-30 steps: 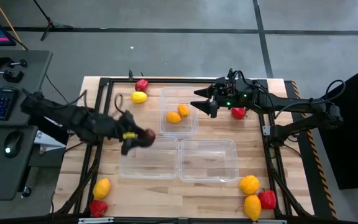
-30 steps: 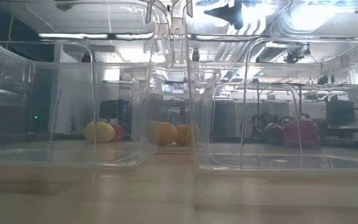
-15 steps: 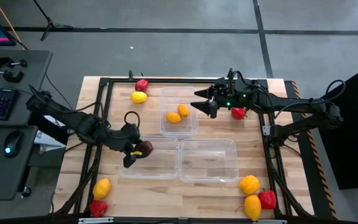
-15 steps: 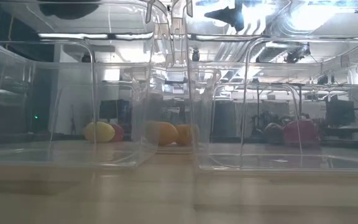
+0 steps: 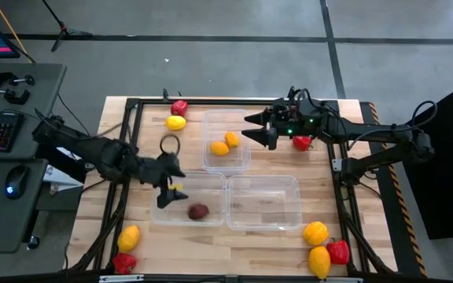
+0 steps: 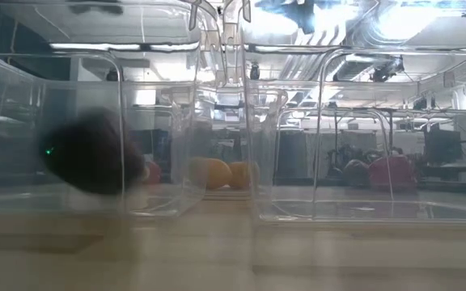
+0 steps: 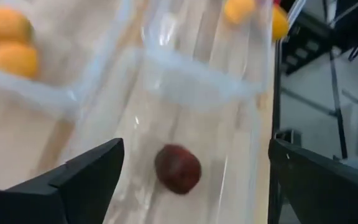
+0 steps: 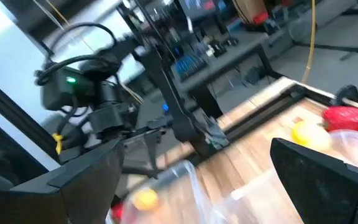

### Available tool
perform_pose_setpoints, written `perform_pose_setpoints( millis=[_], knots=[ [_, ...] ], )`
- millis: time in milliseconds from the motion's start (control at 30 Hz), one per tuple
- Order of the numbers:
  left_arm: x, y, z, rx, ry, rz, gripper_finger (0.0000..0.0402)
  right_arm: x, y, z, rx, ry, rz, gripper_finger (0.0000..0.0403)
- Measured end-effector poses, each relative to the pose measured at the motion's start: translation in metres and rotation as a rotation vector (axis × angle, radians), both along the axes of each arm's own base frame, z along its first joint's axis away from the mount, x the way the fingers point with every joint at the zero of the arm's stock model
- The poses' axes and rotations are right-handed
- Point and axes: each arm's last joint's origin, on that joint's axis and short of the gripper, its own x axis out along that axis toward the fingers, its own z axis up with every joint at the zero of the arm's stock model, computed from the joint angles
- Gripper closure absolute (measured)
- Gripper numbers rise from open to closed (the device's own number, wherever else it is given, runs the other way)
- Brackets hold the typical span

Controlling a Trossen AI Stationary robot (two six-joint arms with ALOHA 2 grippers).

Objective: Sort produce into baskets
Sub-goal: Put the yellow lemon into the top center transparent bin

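Note:
A dark maroon fruit is still moving in the near-left clear tub. It also shows in the left wrist view and blurred in the low view. My left gripper hangs open over that tub's left part, the fruit below and beyond its fingers. The far tub holds two orange citrus. My right gripper is open and empty at the far tub's right edge. The near-right tub holds nothing.
A lemon and a red pepper lie at the far left. A red pepper lies under the right arm. Yellow-orange and red peppers lie at the near left corner. A few more pieces lie at the near right corner.
My left gripper has carried the maroon fruit toward the table's near edge over the near-left tub and let it go. The fruit has dropped into the tub and not yet come to rest.

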Motion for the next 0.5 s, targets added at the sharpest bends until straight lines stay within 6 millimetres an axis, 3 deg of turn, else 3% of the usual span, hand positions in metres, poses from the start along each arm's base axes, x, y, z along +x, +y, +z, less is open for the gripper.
perform_pose_setpoints(
  millis=[167, 267, 400, 500],
  knots=[
    [-0.014, 0.025, 0.054, 0.059, -0.147, 0.038, 0.0014, -0.009, 0.002, 0.015, 0.011, -0.105, 0.001, 0.0011],
    [-0.025, 0.042, 0.075, 0.185, -0.185, 0.195, 0.0014, -0.016, 0.003, 0.022, -0.039, -0.13, 0.0, 0.0011],
    [-0.027, 0.063, 0.074, 0.352, -0.082, 0.216, 0.0014, -0.022, 0.004, 0.026, -0.048, -0.137, 0.0, 0.0011],
    [-0.024, 0.088, 0.058, 0.415, 0.119, 0.301, 0.0014, -0.023, 0.004, 0.025, -0.046, -0.126, 0.0, 0.0011]
  ],
)
